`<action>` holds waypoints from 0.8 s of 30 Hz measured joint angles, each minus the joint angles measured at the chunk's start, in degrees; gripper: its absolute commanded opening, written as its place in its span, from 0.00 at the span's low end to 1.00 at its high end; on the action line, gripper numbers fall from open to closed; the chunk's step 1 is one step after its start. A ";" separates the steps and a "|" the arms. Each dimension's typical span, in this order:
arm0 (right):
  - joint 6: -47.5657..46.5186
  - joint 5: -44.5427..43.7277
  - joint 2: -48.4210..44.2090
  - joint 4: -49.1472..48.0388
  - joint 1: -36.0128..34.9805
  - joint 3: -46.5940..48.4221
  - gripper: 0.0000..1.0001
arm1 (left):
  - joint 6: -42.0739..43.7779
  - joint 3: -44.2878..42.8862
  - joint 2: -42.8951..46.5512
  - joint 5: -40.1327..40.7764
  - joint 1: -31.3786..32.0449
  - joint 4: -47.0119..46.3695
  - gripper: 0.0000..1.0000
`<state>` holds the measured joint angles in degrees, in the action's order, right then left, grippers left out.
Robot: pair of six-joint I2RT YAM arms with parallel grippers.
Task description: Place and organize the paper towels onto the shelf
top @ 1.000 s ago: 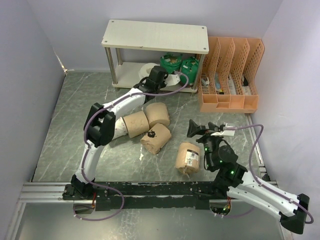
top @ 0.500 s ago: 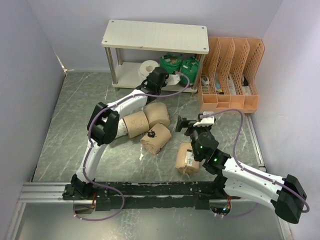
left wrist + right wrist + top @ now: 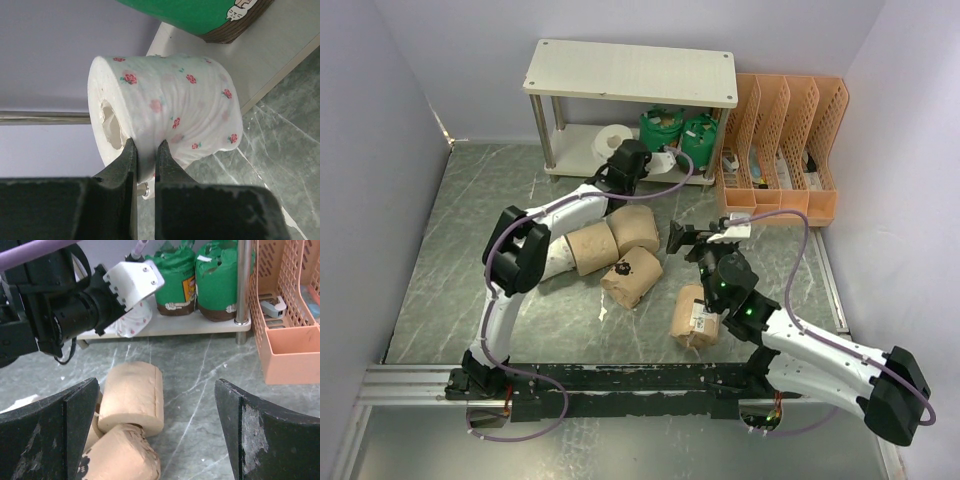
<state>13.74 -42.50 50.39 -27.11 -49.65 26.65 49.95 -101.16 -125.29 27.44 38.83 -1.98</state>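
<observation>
The shelf [image 3: 630, 70] stands at the back; its lower board [image 3: 272, 55] holds two green-wrapped rolls [image 3: 663, 127] [image 3: 700, 135] and a white roll [image 3: 613, 138]. My left gripper [image 3: 652, 160] [image 3: 145, 152] is shut on a white rose-patterned roll [image 3: 170, 107] at the lower board's front edge. Two bare tan rolls [image 3: 592, 247] [image 3: 634, 228] and two labelled tan wrapped rolls [image 3: 632, 277] [image 3: 696, 315] lie on the floor. My right gripper [image 3: 692, 238] [image 3: 160, 432] is open and empty, just right of the tan rolls, facing a bare one [image 3: 132, 397].
An orange perforated file organizer [image 3: 782, 150] [image 3: 290, 315] stands right of the shelf, close to its silver leg [image 3: 243, 285]. The left arm [image 3: 560, 210] stretches over the tan rolls. Grey walls close in both sides.
My right arm has swung left and forward, bringing its open gripper beside the tan rolls. My left gripper, still holding the patterned roll, has barely moved.
</observation>
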 measured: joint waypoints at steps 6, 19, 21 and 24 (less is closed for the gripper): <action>0.96 0.46 -3.76 0.63 0.09 0.85 1.00 | -7.48 -3.04 1.99 -5.90 -1.81 7.41 0.07; 1.88 1.09 -7.72 0.74 0.15 -1.70 1.00 | -27.96 -18.49 4.26 -44.44 -11.82 32.98 0.07; 1.92 1.05 -8.57 0.81 0.17 -1.97 1.00 | -28.98 -18.08 5.40 -50.62 -13.73 36.98 0.07; 1.90 0.98 -9.31 0.83 0.20 -2.14 1.00 | -29.16 -17.33 7.19 -60.81 -16.41 43.21 0.07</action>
<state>15.64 -41.52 41.08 -26.28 -49.45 24.51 20.80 -118.50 -118.10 -33.36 22.41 41.23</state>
